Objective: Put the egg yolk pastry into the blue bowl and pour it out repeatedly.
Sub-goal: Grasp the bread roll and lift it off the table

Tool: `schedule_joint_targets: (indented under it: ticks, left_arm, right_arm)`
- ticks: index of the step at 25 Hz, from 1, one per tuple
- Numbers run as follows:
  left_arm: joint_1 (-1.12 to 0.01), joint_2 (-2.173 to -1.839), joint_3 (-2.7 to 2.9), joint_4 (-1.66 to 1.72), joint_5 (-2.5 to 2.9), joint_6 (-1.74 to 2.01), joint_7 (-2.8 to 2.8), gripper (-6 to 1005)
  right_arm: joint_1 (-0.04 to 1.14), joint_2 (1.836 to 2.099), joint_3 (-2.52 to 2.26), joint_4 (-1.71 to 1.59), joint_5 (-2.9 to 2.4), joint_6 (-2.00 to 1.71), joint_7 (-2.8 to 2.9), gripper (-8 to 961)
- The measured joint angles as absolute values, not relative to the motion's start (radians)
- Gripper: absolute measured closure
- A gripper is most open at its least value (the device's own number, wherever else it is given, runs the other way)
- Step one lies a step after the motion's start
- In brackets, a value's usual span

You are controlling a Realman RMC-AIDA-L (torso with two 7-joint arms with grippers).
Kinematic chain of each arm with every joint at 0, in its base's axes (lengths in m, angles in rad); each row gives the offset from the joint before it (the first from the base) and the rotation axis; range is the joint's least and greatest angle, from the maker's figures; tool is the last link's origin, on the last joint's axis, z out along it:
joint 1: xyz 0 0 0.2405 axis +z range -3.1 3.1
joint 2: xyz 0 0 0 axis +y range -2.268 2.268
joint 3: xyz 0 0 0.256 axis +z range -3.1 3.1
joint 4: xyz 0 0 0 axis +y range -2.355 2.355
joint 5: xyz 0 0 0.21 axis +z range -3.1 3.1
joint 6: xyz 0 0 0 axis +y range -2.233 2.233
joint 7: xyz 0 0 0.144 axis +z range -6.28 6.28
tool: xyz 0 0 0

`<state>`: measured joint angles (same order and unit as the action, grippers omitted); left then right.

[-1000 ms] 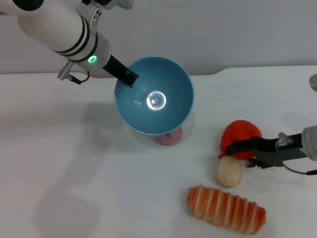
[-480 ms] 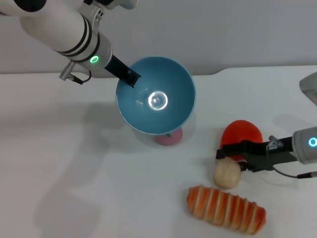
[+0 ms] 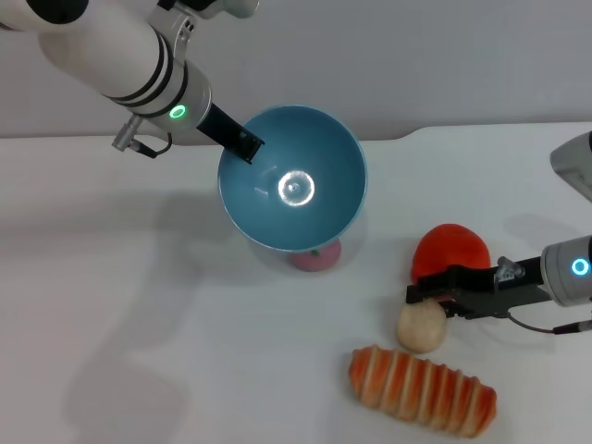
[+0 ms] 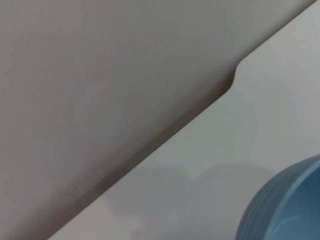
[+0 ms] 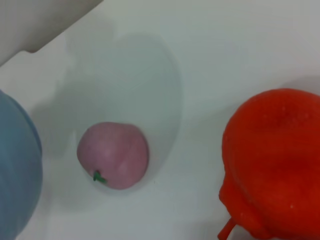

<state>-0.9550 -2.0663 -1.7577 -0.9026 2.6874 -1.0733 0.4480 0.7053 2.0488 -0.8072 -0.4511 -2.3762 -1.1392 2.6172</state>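
Observation:
The blue bowl (image 3: 314, 213) hangs tilted above the table, its glossy inside facing me and empty. My left gripper (image 3: 242, 145) is shut on its far-left rim. The bowl's outer wall shows in the left wrist view (image 4: 285, 205) and at the edge of the right wrist view (image 5: 15, 170). The egg yolk pastry (image 3: 421, 327) lies on the table at the right, between the red fruit and the bread loaf. My right gripper (image 3: 425, 294) reaches in from the right and sits at the pastry's top edge, touching or just over it. The pastry is out of the right wrist view.
A red fruit (image 3: 450, 252) lies just behind the pastry and fills the right wrist view's side (image 5: 275, 160). A pink ball with a green mark (image 3: 316, 257) sits under the bowl and shows in the right wrist view (image 5: 113, 155). An orange-striped bread loaf (image 3: 421, 390) lies in front.
My right gripper has slid left over the pastry's top, and the pastry has shifted slightly left and toward me. The bowl has drifted a little to the right.

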Motion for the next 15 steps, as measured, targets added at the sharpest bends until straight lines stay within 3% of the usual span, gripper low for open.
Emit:
schedule_joint_targets:
  ticks: [9,15]
  left_arm:
    - [-0.956,-2.065,-1.758,-0.898,2.688,-1.06,0.448,1000]
    - [-0.957,-2.066,-1.758,-0.897,2.685,-1.055,0.446,1000]
  right_arm:
    - [0.717,2.045,-0.847,-0.453,-2.377,-1.13,2.598,514]
    - [0.715,2.052,-0.857,-0.487,-2.37,-1.139,2.517,552]
